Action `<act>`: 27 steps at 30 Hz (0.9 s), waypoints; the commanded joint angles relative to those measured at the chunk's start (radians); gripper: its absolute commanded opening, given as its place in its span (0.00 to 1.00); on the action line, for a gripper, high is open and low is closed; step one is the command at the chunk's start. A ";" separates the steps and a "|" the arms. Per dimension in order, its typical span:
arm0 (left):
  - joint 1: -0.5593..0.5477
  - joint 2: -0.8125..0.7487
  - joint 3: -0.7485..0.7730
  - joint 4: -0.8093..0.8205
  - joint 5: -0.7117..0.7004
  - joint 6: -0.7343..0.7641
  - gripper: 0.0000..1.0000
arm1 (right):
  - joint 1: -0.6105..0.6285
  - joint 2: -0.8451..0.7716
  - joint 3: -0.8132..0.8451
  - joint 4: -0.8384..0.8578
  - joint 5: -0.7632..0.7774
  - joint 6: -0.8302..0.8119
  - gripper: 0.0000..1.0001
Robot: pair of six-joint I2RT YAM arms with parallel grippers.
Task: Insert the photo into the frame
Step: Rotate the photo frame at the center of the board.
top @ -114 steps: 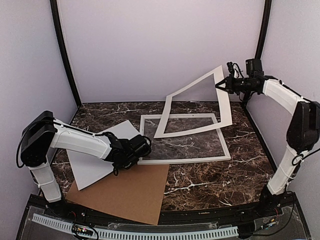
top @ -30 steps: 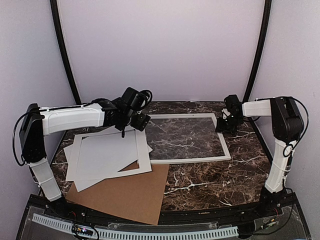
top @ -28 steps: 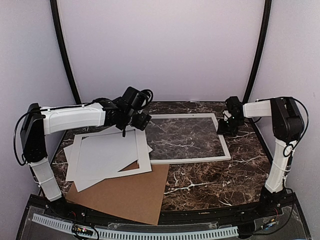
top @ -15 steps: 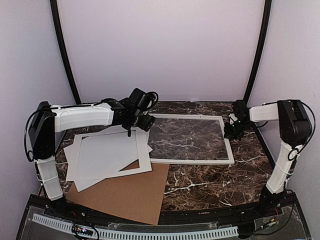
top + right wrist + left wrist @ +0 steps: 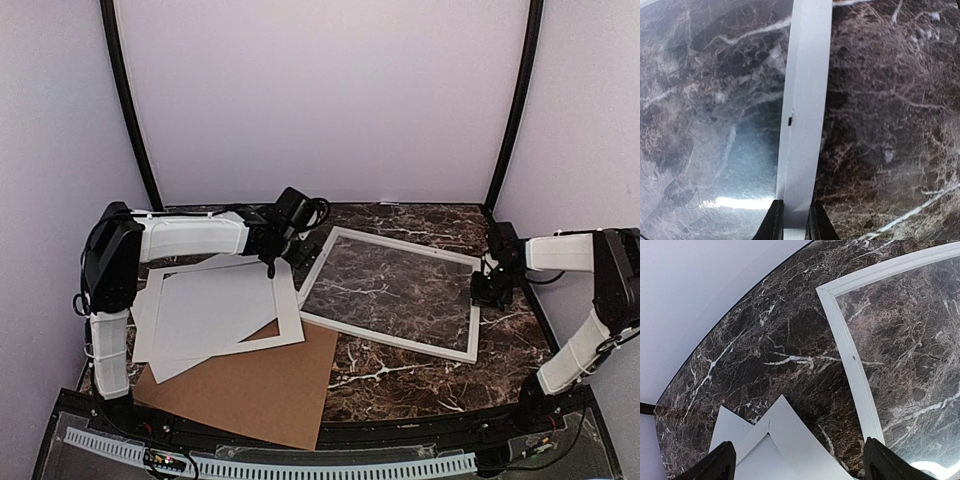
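Observation:
The frame, white rails round a see-through centre, lies askew on the dark marble table. My right gripper is shut on its right rail. In the right wrist view the rail runs straight up from between the pinched jaws of that gripper. My left gripper is open beside the frame's far left corner. In the left wrist view it hovers over a white mat corner, with the frame's left rail to the right. The photo's printed face shows in no view.
A white wide-bordered mat lies left of the frame on a plain white sheet; the left wrist view shows the mat corner. A brown cardboard sheet lies near the front edge. Purple walls enclose the table.
The right gripper closed on the frame's right rail and pulled it right and nearer, which turned the frame clockwise. The left arm swung right, following the frame's left corner, still open.

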 commanded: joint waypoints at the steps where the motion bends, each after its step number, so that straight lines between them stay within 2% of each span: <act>1: 0.003 0.016 0.045 0.008 0.022 0.022 0.91 | 0.018 -0.068 -0.024 -0.061 -0.022 -0.029 0.06; 5: 0.003 0.040 0.066 0.001 0.025 0.027 0.91 | 0.022 -0.060 -0.018 -0.076 -0.087 -0.043 0.06; 10: 0.009 0.068 0.107 -0.018 0.088 0.016 0.90 | 0.021 -0.055 0.002 -0.110 -0.071 -0.032 0.06; 19: 0.063 0.224 0.333 -0.198 0.330 -0.075 0.73 | -0.026 -0.042 0.025 -0.120 -0.045 -0.029 0.06; 27: 0.117 0.341 0.470 -0.300 0.468 -0.136 0.60 | -0.055 -0.025 0.046 -0.121 -0.031 -0.040 0.06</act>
